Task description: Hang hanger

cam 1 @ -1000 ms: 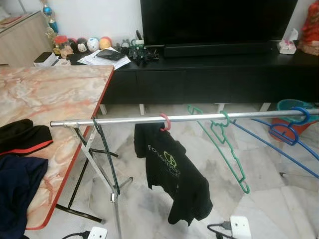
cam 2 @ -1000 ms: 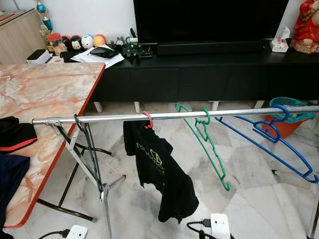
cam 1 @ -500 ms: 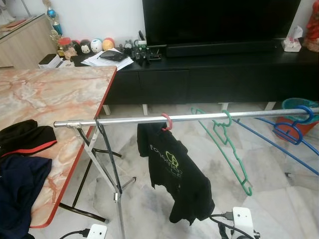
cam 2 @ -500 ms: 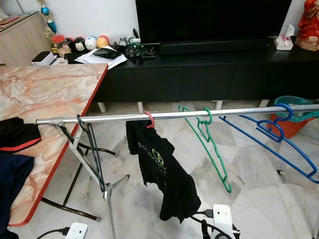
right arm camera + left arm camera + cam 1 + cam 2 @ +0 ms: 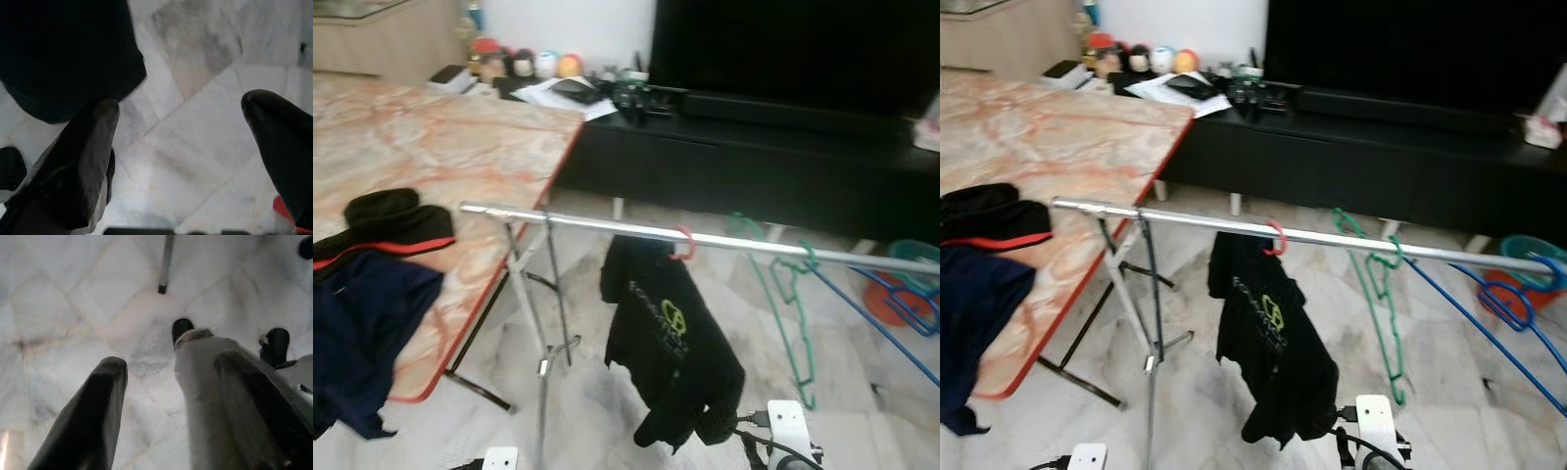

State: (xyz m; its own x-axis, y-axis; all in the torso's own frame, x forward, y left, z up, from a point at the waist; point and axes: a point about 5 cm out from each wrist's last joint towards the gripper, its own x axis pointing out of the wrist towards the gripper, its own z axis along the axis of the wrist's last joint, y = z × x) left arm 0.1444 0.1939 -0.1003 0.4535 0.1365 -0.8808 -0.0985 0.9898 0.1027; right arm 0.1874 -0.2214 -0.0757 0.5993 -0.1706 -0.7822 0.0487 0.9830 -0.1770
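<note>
Right gripper (image 5: pixel 178 137) spread — marble floor (image 5: pixel 195 147) below

Pink hanger (image 5: pixel 1276 238) with black shirt (image 5: pixel 1273 343) on rail (image 5: pixel 1195 221)

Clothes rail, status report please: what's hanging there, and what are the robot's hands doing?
Both grippers open, empty, pointing at floor. Black T-shirt on pink hanger hangs on rail; green hanger, blue hanger bare. More clothes on table.

Black shirt (image 5: pixel 1273 343) — green hanger (image 5: pixel 1386 313), blue hanger (image 5: pixel 1508 313).
</note>
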